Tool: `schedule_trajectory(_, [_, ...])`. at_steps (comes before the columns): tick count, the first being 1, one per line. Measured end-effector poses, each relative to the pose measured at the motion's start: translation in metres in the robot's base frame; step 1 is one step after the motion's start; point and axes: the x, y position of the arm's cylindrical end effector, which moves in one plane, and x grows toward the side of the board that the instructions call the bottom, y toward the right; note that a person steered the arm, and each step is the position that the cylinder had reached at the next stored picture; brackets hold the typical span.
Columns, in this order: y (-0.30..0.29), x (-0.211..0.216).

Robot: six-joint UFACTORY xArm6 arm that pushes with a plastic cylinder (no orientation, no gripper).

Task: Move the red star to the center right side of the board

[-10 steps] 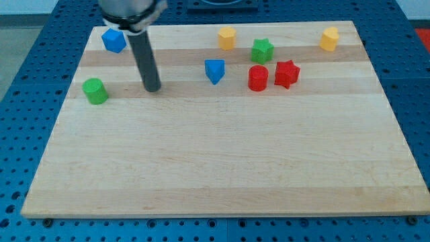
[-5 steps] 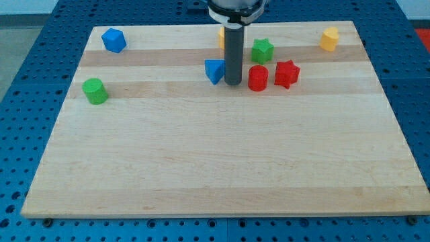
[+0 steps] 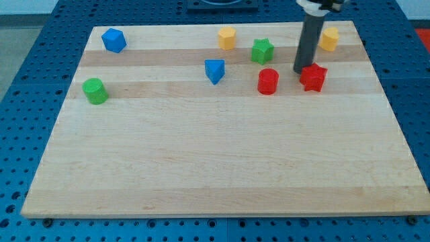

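Note:
The red star [image 3: 313, 78] lies on the wooden board [image 3: 222, 154] in its upper right part. My tip [image 3: 301, 71] rests on the board right against the star's upper left side. A red cylinder [image 3: 268, 81] stands to the star's left, a little apart from it.
A green star [image 3: 262, 50] and a yellow block [image 3: 227, 37] sit near the view's top middle. A second yellow block [image 3: 329, 39] is at the top right, partly behind the rod. A blue block [image 3: 214, 70] is left of the red cylinder. A blue block [image 3: 113, 40] and a green cylinder [image 3: 95, 91] are at the left.
My tip has swept from the board's left to the right, past the blue block and red cylinder. The red star and the red cylinder have both shifted right and slightly down.

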Motion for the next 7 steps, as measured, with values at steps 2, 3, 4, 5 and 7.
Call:
schedule_trajectory(2, [0.015,0.019])
schedule_trajectory(3, [0.017,0.022])
schedule_trajectory(4, [0.014,0.022])
schedule_trajectory(5, [0.0,0.022])
schedule_trajectory(7, [-0.014,0.032])
